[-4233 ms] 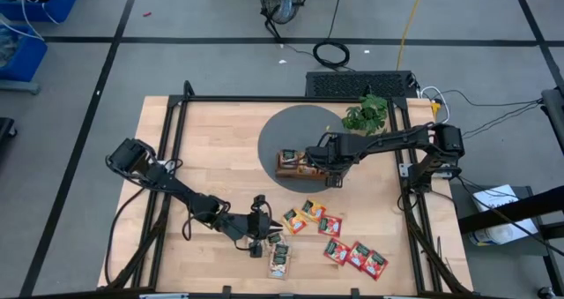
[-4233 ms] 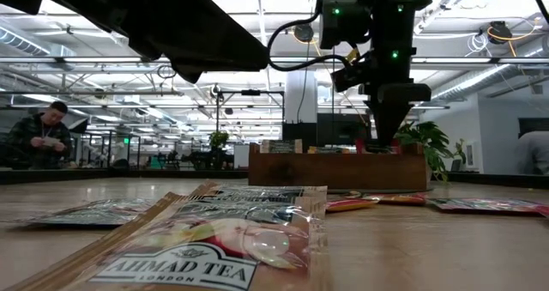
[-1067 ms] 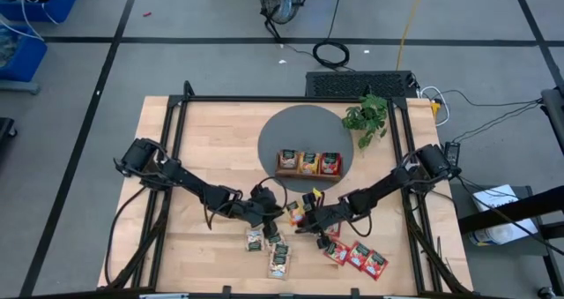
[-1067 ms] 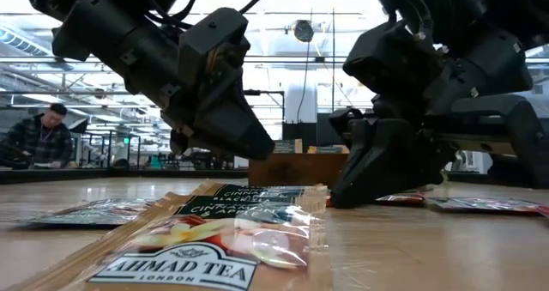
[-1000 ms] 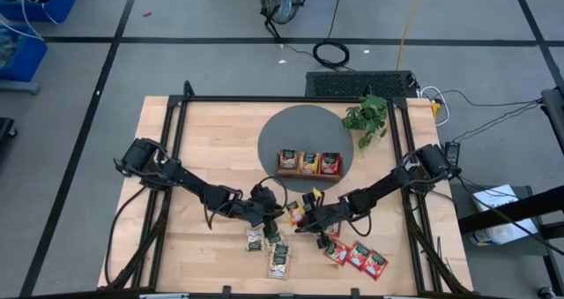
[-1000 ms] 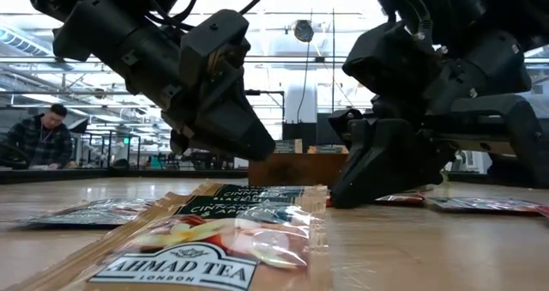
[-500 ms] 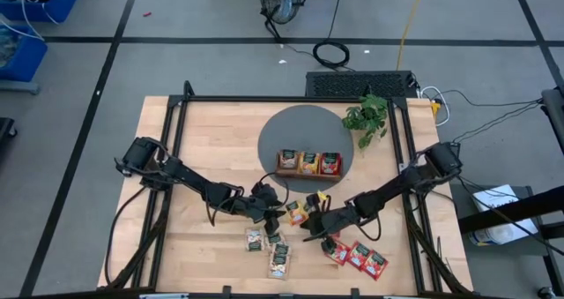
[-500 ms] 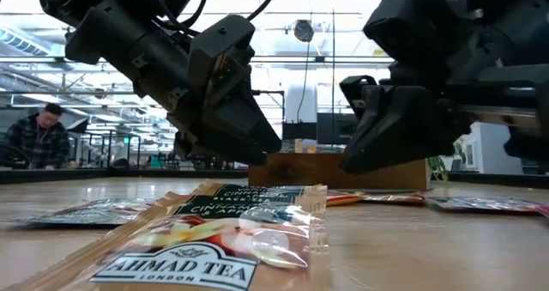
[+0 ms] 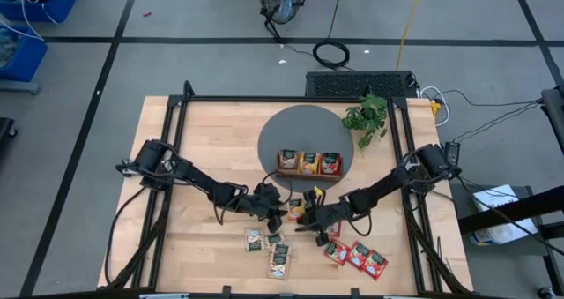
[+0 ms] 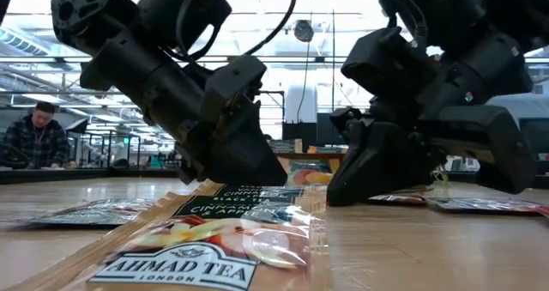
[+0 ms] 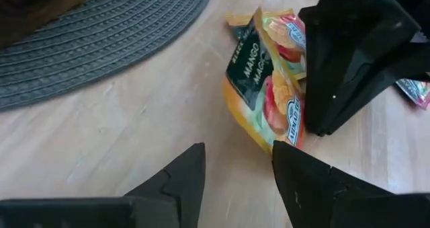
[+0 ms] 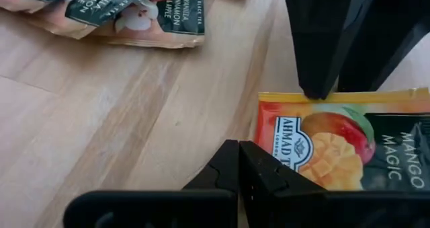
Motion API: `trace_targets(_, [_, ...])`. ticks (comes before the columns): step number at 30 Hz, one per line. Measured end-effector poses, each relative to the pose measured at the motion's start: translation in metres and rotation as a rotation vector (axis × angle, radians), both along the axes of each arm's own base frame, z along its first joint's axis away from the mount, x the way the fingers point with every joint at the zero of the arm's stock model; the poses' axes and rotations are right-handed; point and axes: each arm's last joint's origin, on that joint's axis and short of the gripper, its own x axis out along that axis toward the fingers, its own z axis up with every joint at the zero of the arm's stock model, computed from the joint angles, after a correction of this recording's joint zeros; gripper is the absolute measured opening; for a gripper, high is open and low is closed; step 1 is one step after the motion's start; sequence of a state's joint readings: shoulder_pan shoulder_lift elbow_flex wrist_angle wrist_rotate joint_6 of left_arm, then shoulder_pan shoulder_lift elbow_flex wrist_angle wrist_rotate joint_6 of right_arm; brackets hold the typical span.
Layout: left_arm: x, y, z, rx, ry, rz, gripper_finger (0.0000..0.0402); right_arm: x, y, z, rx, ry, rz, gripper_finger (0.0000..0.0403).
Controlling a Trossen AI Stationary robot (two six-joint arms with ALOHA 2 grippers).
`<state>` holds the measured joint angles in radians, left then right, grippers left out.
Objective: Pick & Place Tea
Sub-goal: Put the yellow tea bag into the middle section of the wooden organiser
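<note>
An orange mango tea sachet (image 9: 297, 213) (image 11: 275, 100) (image 12: 336, 147) lies on the wooden table in front of the tray, one side bent up. My left gripper (image 9: 280, 215) (image 11: 236, 150) stands open at its left side. From the right, my right gripper (image 9: 307, 220) (image 12: 239, 147) comes in shut, its tip down at the sachet's opposite edge. A second orange sachet (image 9: 315, 198) lies just behind. The brown tray (image 9: 279, 162) holds sachets and stands on a round grey mat (image 9: 273, 136). My left gripper meets the orange sachet's edge (image 12: 322, 97) with the tip of one finger (image 12: 314, 80); the other finger stands on bare wood beside it. The fingers slant down from the table's left. My right gripper sets its shut fingertips (image 11: 319, 124) against the sachet's edge (image 11: 295, 130), slanting down from the table's right. The sachet rests on the table with that side bent up.
Pale sachets (image 9: 269, 243) lie near the front edge, one close to the low camera (image 10: 214, 239). Red sachets (image 9: 357, 255) lie at the front right. A green plant (image 9: 366, 115) stands at the back right. Bare wood lies at the far left.
My left gripper has gone down and toward the table's back, up to the orange sachet. My right gripper rose clear of the table half a second ago and has come back down to the sachet's edge.
</note>
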<state>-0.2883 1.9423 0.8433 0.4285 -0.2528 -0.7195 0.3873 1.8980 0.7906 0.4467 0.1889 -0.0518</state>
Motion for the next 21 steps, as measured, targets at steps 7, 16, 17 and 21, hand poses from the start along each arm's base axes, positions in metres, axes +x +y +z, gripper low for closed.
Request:
trace_targets(7, [0.004, 0.0, 0.005, 0.03, -0.07, -0.024, 0.0177, -0.005, -0.005, -0.005, 0.01, 0.02, -0.009, 0.0])
trace_targets(16, [0.013, 0.015, 0.013, 0.057, -0.155, -0.009, 0.0177, -0.006, -0.009, -0.007, 0.028, 0.03, -0.004, 0.0])
trace_targets(17, [0.014, 0.016, 0.011, 0.053, -0.157, -0.011, 0.0177, -0.006, -0.009, -0.008, 0.028, 0.031, -0.004, 0.0])
trace_targets(21, [0.016, 0.018, 0.0, 0.032, -0.139, -0.02, 0.0177, -0.006, -0.009, -0.008, 0.026, 0.033, -0.003, 0.0])
